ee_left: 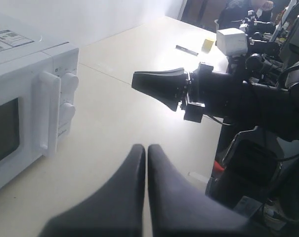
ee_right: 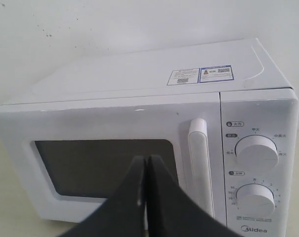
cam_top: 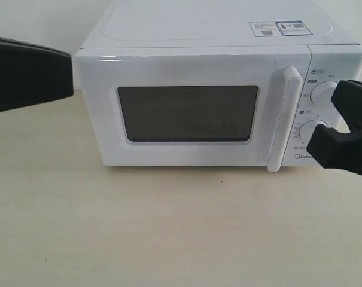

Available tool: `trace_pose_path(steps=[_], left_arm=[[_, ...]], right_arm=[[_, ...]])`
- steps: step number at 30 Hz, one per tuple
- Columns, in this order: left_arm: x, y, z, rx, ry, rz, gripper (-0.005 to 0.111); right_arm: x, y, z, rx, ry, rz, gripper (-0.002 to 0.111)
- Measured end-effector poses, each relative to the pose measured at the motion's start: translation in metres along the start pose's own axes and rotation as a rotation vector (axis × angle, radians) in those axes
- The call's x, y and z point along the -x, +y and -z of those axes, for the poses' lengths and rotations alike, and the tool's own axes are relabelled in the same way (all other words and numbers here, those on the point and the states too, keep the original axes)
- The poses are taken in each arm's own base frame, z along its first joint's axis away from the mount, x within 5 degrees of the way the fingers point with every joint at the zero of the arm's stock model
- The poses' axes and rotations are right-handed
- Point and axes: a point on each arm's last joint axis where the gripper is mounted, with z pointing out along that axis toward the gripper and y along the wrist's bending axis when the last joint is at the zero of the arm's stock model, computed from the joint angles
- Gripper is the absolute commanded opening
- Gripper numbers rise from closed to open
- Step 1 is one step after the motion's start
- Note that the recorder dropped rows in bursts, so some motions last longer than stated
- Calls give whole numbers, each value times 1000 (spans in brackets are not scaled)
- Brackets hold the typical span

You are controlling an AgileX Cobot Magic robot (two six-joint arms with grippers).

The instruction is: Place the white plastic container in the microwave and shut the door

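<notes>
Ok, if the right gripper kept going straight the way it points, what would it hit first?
Most likely the door of the microwave, at its dark window near the handle; depth from the right gripper is unclear.

You've got a pale, cream-coloured worktop (cam_top: 169, 239) in front of you, matte, with a faint grain running across it. One big thing sits on it: the white microwave (cam_top: 198, 89), standing flat toward the back with its door (cam_top: 186, 113) flush and shut. A tiny dark speck (cam_top: 221, 181) marks the surface just ahead of the door. In the left wrist view you see a thin seam (ee_left: 105, 71) crossing the worktop. Far off near its edge, a small yellow block (ee_left: 207, 44) lies beside a dark flat strip (ee_left: 187, 50), both well apart from the microwave.
</notes>
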Motion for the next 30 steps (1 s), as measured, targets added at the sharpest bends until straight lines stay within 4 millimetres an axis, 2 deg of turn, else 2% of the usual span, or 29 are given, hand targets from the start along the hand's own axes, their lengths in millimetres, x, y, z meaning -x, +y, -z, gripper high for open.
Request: trace_pose_path(steps=[14, 19, 23, 26, 30], left_arm=[[2, -3, 4, 15, -20, -16, 4], [8, -22, 37, 111, -135, -131, 4], [2, -44, 68, 228, -181, -188, 4], [-10, -49, 85, 383, -144, -143, 4], [-26, -48, 107, 612, -134, 47, 4]], right_arm=[[0, 0, 0, 0, 1, -12, 0], [0, 0, 0, 0, 1, -12, 0], [0, 0, 0, 0, 1, -12, 0], [0, 0, 0, 0, 1, -12, 0], [0, 0, 0, 0, 1, -12, 0]])
